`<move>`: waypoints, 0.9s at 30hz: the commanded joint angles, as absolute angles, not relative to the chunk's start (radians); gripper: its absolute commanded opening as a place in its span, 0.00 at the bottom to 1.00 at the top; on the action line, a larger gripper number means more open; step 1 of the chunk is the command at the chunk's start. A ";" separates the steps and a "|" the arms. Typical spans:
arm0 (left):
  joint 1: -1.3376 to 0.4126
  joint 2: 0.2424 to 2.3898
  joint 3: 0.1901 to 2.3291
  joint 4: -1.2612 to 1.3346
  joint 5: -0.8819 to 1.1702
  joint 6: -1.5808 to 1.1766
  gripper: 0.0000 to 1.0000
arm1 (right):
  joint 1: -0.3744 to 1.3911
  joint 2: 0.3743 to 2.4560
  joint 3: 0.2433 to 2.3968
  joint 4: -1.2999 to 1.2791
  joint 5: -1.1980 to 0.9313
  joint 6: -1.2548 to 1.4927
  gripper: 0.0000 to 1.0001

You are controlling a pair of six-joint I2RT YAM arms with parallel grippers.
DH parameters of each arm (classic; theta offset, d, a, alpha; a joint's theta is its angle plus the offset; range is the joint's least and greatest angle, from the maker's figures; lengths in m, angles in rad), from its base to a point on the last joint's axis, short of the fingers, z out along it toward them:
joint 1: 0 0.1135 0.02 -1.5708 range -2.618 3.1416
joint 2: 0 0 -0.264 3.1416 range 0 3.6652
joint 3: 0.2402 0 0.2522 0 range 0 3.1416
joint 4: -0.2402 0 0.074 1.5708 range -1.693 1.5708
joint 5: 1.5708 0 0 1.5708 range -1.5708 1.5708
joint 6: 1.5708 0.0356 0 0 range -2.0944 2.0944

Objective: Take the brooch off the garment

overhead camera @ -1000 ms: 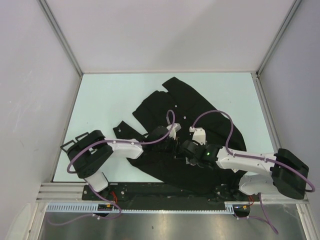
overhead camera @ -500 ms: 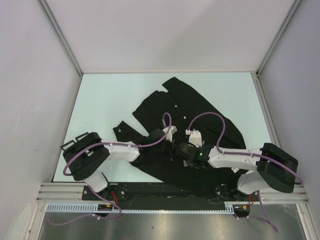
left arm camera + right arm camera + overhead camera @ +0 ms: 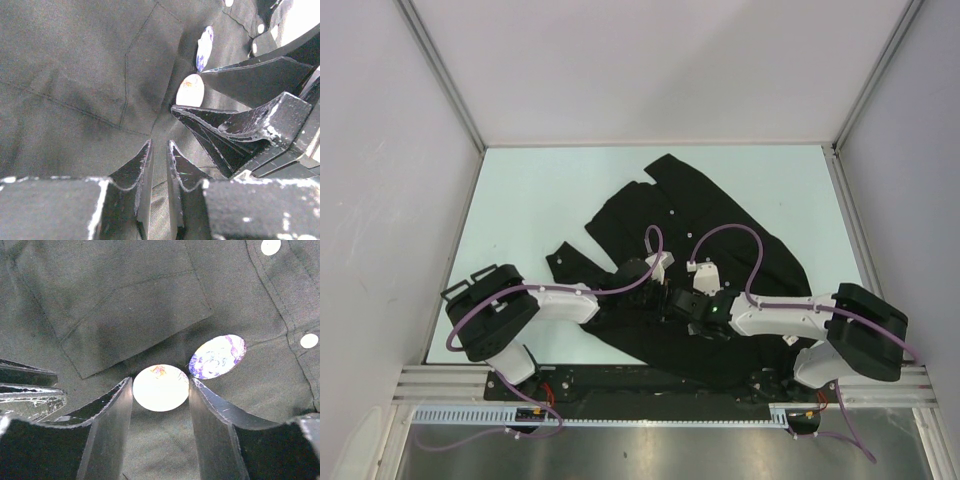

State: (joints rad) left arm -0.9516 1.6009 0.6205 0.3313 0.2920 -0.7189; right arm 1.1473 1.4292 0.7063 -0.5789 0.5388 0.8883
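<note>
Right wrist: right gripper open, straddling pale brooch on garment, mid surface. Left gripper slightly open over cloth beside it. Risk: closing traps fabric too, or clips purple disc touching brooch's right edge.

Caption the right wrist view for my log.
Right end effector open astride a pale round brooch on the black garment, a purple-patterned brooch beside it.

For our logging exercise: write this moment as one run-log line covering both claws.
left claw: slightly open above garment | right claw: open astride pale brooch | purple brooch: beside it | removal: not done
</note>
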 commanded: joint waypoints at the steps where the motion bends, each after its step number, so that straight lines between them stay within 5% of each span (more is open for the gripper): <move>1: -0.957 1.583 0.621 0.373 0.314 -0.727 0.21 | 1.158 1.439 0.747 -0.600 0.588 0.916 0.50; 15: -0.963 1.647 0.653 0.433 0.413 -0.744 0.19 | 1.117 1.250 0.647 -0.492 0.512 0.913 0.36; 22: -0.977 1.678 0.684 0.430 0.423 -0.744 0.16 | 1.074 1.197 0.591 -0.433 0.433 0.907 0.49; 27: -0.980 1.689 0.704 0.425 0.422 -0.747 0.15 | 1.036 1.175 0.594 -0.497 0.453 0.920 0.47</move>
